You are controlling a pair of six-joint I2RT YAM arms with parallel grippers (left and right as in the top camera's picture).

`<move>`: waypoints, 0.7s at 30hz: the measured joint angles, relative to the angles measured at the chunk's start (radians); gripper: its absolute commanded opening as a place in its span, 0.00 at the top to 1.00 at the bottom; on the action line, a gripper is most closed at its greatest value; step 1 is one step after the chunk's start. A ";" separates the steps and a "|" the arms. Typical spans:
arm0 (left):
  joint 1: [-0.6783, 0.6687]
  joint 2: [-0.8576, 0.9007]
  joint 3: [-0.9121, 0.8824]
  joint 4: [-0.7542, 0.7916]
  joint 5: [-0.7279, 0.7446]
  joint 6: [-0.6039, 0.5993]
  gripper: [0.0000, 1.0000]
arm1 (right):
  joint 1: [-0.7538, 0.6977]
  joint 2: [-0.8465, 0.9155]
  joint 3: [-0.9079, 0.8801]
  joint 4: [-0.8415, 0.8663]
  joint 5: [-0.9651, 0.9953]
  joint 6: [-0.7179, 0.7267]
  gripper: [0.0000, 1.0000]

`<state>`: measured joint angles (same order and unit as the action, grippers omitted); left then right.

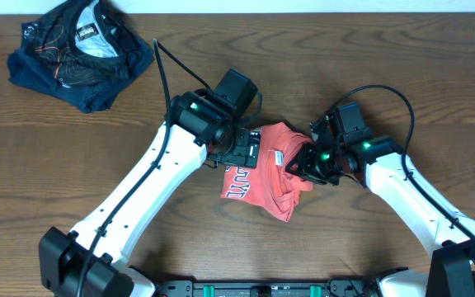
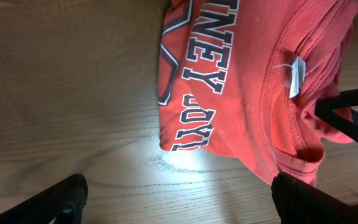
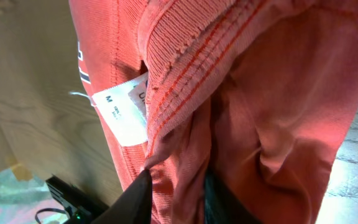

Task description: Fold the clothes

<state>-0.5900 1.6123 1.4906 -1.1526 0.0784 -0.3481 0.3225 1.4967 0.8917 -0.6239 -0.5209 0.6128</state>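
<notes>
The clothes, a coral-red T-shirt [image 1: 258, 177] with white-edged navy lettering, lie bunched into a small heap at the table's middle. Their white neck tag [image 2: 297, 74] faces up beside the ribbed collar [image 3: 185, 56]. My left gripper [image 1: 242, 148] hovers at the shirt's left edge, open wide, its fingers [image 2: 61, 199] clear of the cloth. My right gripper [image 1: 301, 161] is pressed into the shirt's right side. Its jaws are parted a little, and a fold of collar cloth [image 3: 182, 186] lies loosely between them.
A dark navy garment [image 1: 81, 54] with thin red lines and a pale panel lies crumpled at the back left. The wooden table [image 1: 402, 74] spreads all around. The left arm [image 1: 138, 198] and right arm [image 1: 411, 190] reach in from the front edge.
</notes>
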 measured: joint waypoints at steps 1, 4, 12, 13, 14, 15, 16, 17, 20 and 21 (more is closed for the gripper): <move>0.000 0.000 0.000 -0.002 0.000 0.000 0.04 | -0.003 0.000 0.001 -0.008 0.002 -0.004 0.72; 0.000 0.000 0.000 -0.010 0.000 0.000 0.04 | -0.027 0.000 0.008 -0.058 0.026 -0.013 0.71; 0.000 0.000 0.000 -0.012 0.000 0.000 0.04 | -0.183 0.000 0.010 -0.170 0.109 -0.078 0.62; 0.000 0.000 0.000 -0.012 0.000 0.000 0.04 | -0.205 0.000 0.010 -0.171 0.114 -0.088 0.64; 0.000 0.000 0.000 -0.012 0.000 0.000 0.04 | -0.226 0.000 0.010 -0.170 0.118 -0.099 0.67; 0.000 0.000 0.000 -0.012 0.000 0.000 0.04 | -0.248 0.000 0.010 -0.168 0.122 -0.110 0.73; 0.000 0.000 0.000 -0.012 0.000 0.000 0.04 | -0.263 0.000 0.010 -0.167 0.127 -0.119 0.77; 0.000 0.000 0.000 -0.012 0.000 0.000 0.04 | -0.274 0.000 0.010 -0.164 0.129 -0.126 0.82; 0.000 0.000 0.000 -0.011 0.000 0.000 0.04 | -0.288 0.001 0.010 -0.142 0.137 -0.138 0.95; 0.000 0.000 0.000 -0.011 0.000 0.000 0.04 | -0.287 0.002 0.010 -0.133 0.137 -0.142 0.96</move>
<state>-0.5900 1.6123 1.4906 -1.1633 0.0780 -0.3477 0.0357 1.4990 0.9020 -0.7567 -0.3843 0.4709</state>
